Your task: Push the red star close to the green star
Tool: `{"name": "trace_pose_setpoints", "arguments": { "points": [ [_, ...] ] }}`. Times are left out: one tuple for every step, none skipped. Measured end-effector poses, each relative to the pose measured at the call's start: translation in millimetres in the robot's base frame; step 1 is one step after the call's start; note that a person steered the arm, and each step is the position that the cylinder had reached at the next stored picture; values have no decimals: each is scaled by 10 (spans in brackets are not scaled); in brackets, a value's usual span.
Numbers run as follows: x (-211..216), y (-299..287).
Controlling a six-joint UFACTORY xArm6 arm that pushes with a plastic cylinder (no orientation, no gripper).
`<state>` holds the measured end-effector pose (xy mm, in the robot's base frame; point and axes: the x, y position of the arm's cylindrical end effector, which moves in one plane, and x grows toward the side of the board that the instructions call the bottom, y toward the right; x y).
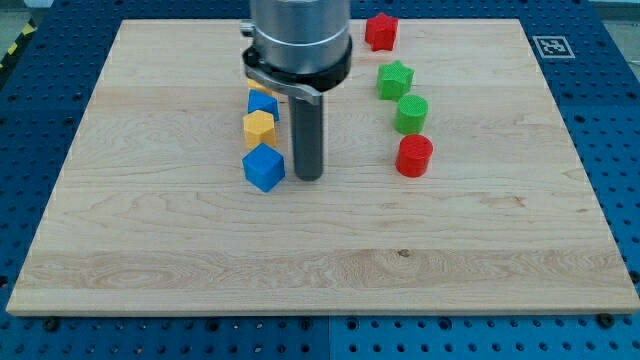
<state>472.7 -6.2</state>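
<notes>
Resting my tip (309, 177), a bare rod with no jaws, beside the blue cube (264, 167); ridged red star (380, 31) sits near the smooth wooden board's (150, 250) top edge, above the green star (394, 80).

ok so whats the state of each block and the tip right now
red star: view's top, apart from green star
green star: touching green cylinder
green cylinder: upright
red cylinder: upright
blue cube: just left of my tip
yellow block: above blue cube
my tip: on the board, far from red star
</notes>
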Motion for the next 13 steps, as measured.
{"name": "trace_pose_setpoints", "arguments": {
  "points": [
    [177,148],
    [349,0],
    [695,-22],
    [863,-180],
    [811,-792],
    [732,-1484],
    [564,-1744],
    [-43,-2016],
    [-590,-2080],
    [-1022,-1943],
    [-1408,-1534],
    [-1781,-1149],
    [-2024,-949]
  ]
}}
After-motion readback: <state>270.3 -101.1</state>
